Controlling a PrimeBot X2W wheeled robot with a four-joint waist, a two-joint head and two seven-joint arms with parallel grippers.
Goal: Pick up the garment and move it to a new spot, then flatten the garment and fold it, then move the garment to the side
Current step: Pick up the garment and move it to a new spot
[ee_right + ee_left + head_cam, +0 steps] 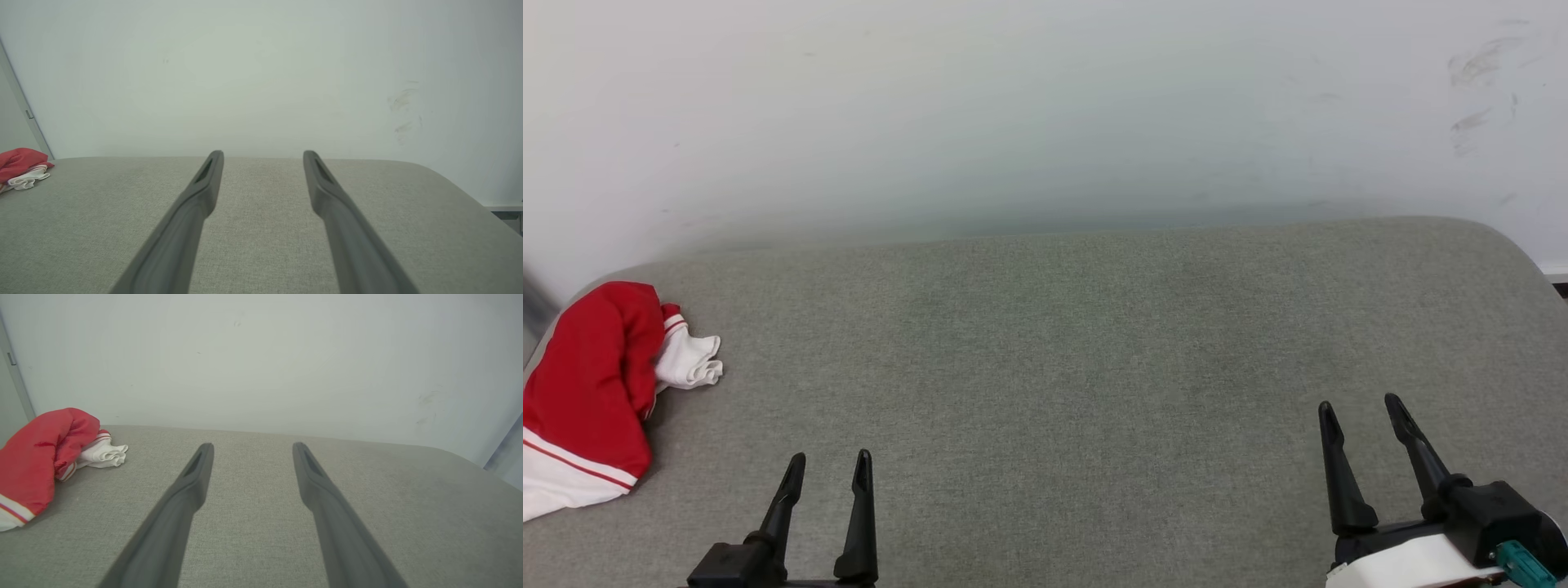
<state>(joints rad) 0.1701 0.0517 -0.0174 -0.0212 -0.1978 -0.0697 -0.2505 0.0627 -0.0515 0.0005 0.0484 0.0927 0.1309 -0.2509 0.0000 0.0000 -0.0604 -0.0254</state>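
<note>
The garment (592,384) lies bunched at the far left edge of the grey padded surface (1094,351), bright red with a crumpled white sleeve and red-and-white stripe trim. It also shows at the left in the left wrist view as the garment (39,457) and small at the left edge in the right wrist view as the garment (20,165). My left gripper (829,465) hovers open near the front, to the right of the garment and apart from it. At the front right my right gripper (1360,404) stands open, empty. Their open pairs appear as left gripper (251,446) and right gripper (263,154).
A pale wall (1045,114) rises right behind the surface, with scuff marks at upper right. The surface's far right corner (1494,237) is rounded and drops off beyond it. A grey door frame (14,375) stands left of the garment.
</note>
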